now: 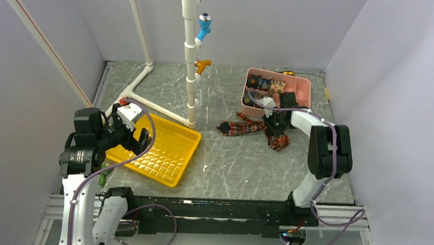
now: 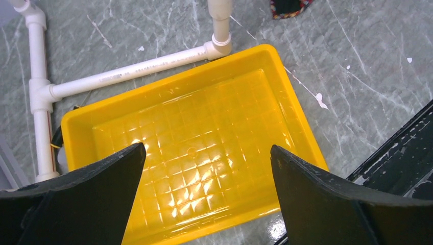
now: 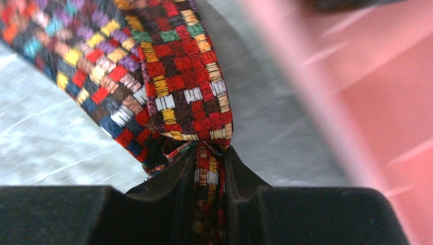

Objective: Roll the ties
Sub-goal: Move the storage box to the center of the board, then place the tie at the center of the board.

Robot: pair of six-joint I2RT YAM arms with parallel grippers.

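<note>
I have right jaws clamped on the tie (image 3: 184,87); it runs leftward over bench (image 1: 246,169); left jaws wide, empty.

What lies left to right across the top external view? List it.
yellow tray → white pipe post → tie. The pink box and the right gripper overlap the tie, so they are left out.
</note>
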